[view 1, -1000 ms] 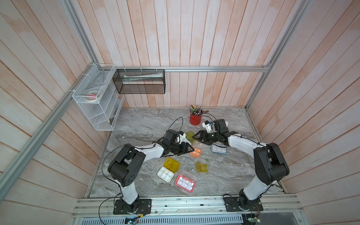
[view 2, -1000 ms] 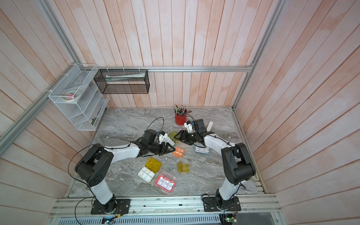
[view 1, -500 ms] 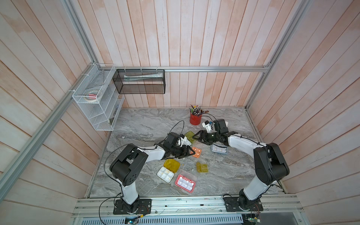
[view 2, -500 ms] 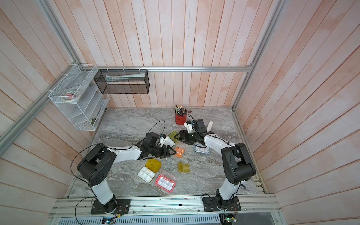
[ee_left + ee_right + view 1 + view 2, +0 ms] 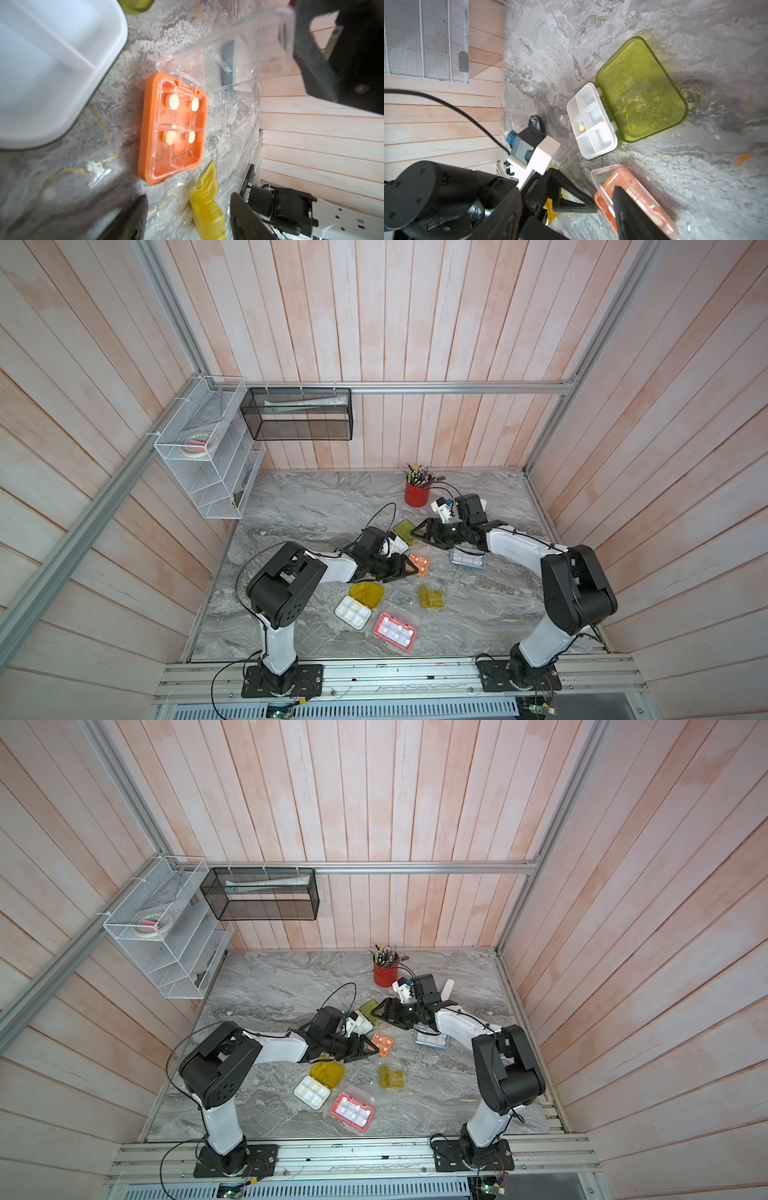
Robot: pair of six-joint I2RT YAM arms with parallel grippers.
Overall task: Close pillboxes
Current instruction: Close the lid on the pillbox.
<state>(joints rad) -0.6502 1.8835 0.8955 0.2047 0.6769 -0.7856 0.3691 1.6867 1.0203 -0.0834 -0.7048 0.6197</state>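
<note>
Nearest you, the pink-red box (image 5: 394, 630) is lying open, and just beside it the yellow box (image 5: 353, 612) is lying open too. The small olive box (image 5: 431, 598) is sitting apart to the right; you cannot tell whether it is shut. At mid-table your left gripper (image 5: 406, 569) is pointing at the orange box (image 5: 172, 128) from just beside it, jaws standing wide and holding nothing, while that box's clear lid (image 5: 228, 52) is standing raised. The light blue box (image 5: 467, 559) is lying partly under your right arm (image 5: 515, 545). Farther on, your right gripper (image 5: 419, 532) is hovering, jaws wide and empty, beside the lime-olive box (image 5: 593, 124), whose green lid (image 5: 641, 89) is lying flat open. Farthest from you, the red cup (image 5: 416, 494) is standing upright.
</note>
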